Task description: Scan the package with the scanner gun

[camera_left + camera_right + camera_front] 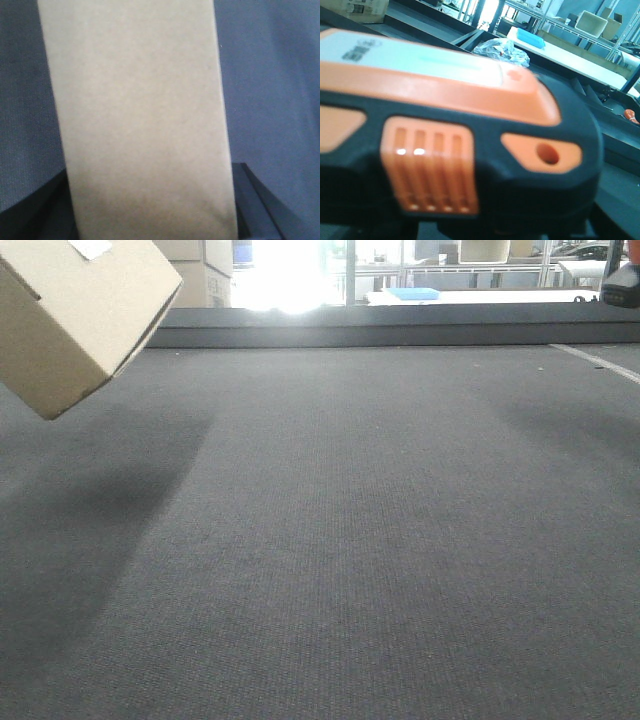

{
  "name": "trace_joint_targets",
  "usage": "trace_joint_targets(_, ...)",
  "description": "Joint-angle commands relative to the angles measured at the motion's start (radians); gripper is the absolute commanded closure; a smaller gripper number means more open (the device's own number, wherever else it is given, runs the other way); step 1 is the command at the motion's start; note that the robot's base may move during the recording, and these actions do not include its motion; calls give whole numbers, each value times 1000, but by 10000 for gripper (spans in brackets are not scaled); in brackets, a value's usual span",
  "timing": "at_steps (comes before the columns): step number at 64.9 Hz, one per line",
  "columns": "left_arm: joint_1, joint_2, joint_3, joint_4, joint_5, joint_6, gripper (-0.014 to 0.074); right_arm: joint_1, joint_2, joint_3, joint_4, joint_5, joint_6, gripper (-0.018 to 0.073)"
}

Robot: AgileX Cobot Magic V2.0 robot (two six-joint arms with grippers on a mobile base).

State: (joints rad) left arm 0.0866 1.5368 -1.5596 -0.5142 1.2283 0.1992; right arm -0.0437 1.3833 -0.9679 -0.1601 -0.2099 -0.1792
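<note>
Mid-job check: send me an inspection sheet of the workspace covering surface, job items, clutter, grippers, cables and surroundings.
Surface: grey carpet-like mat, white line at its far right, shadow under the raised box.
Job's things: package off the mat, tilted, white label at the frame's top edge. The scanner gun fills the right wrist view, orange and black.
Clutter: nothing seen on the mat.
Grippers: left gripper closed on the package, dark fingers on either side. Right gripper fingers hidden by the scanner gun, state unclear.
Cables: nothing seen.
Surroundings: cartons, blue tray, plastic bag, shelving.
</note>
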Motion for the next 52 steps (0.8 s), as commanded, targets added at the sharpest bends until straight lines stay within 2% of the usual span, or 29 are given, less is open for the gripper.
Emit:
trace_joint_targets(1,-11,-17,-1,-25,-7,-1,707,7,-9,-24,8,-76,-6,714)
trace_joint_targets(27,-31,-17,-1,-22,-7,-1,707,17,-9,-58,8,-47,-6,714)
trace_joint_targets(40,-31,-17,-1,-22,-7,-1,707,17,-9,-58,-106,-28,-6,714)
trace_joint_targets(52,-31,-17,-1,-22,-7,-1,707,17,-9,-58,-123,-28,-8,714)
